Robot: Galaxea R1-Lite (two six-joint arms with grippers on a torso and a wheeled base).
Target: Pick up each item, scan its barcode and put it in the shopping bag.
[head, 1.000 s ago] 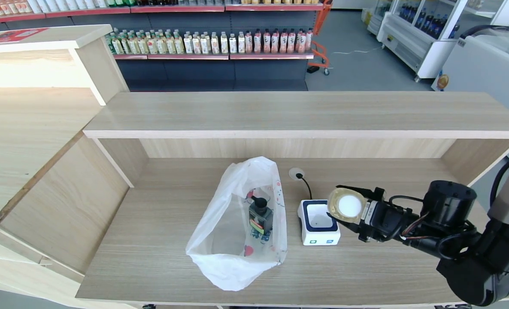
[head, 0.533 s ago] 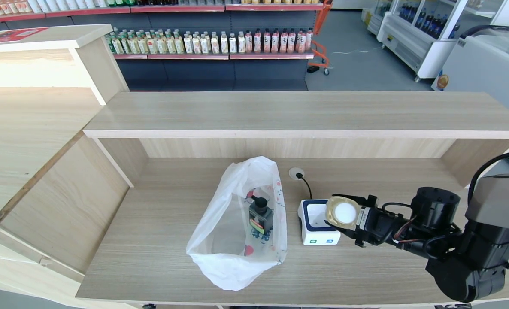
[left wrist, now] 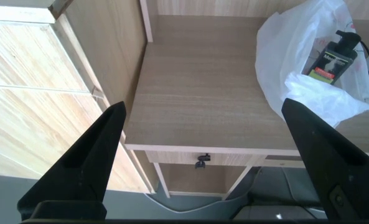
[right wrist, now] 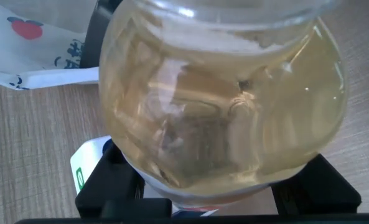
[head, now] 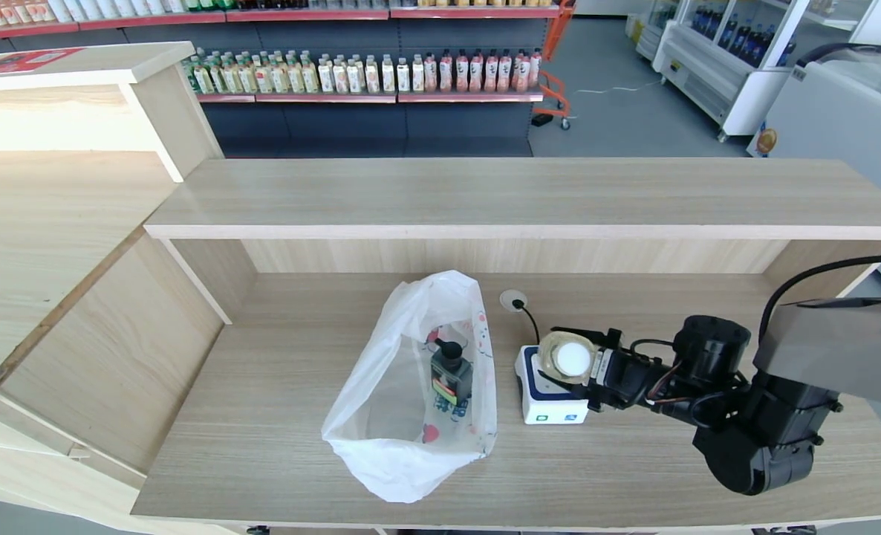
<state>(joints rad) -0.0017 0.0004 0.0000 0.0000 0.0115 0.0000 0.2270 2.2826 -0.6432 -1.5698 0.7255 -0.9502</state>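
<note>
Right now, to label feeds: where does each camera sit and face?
Head view: on the head, facing forward-down at the counter; right gripper holds the jar over the scanner.
Left wrist view: off the counter's edge, looking down past the open left gripper.
Right wrist view: behind the jar, facing the scanner.
Head and left wrist views share the shopping bag.

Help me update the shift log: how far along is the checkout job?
Done: a dark pump bottle sits in the shopping bag. In hand: the right gripper holds a clear white-capped bottle over the scanner. Left: finishing that scan and bagging it.
</note>
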